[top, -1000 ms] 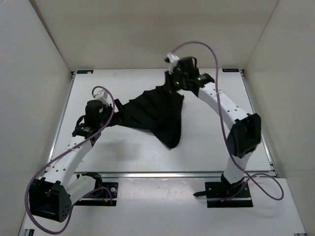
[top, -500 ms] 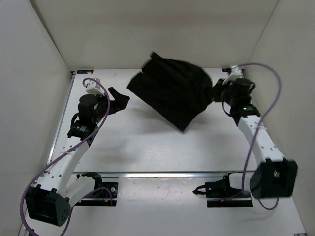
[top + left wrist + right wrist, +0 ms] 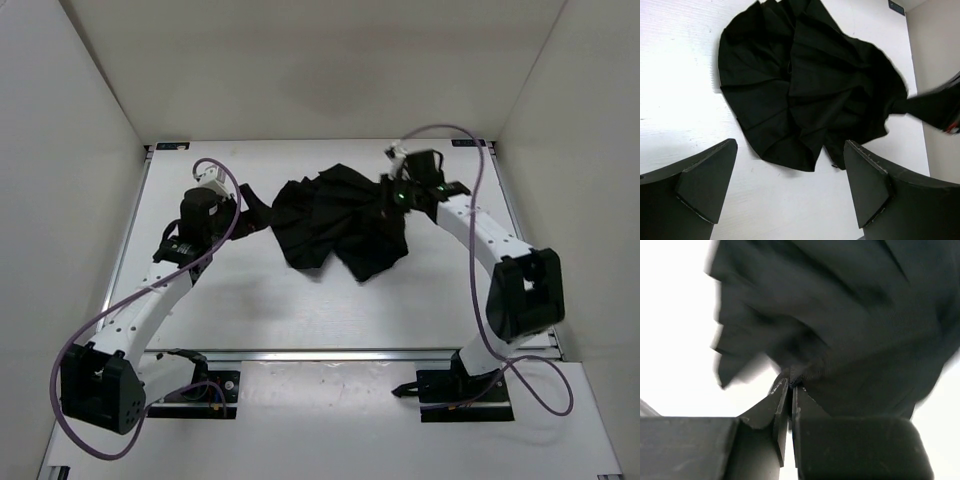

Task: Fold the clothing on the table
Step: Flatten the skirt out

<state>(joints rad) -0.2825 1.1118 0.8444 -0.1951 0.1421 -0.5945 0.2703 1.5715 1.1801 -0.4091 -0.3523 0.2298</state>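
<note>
We find the left arm extended forward from its base, wrist turned inward. The left gripper (image 3: 790, 192) stands with its jaws spread wide, holding nothing. The right arm bends at the elbow and reaches inward. The right gripper (image 3: 788, 386) is clamped tight on a fold of the clothing (image 3: 840, 315).

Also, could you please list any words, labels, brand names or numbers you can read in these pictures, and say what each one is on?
No text can be read in any view.
The clothing and the table show no print.
The dark corner bracket may carry a label, but it is too small to tell.
</note>
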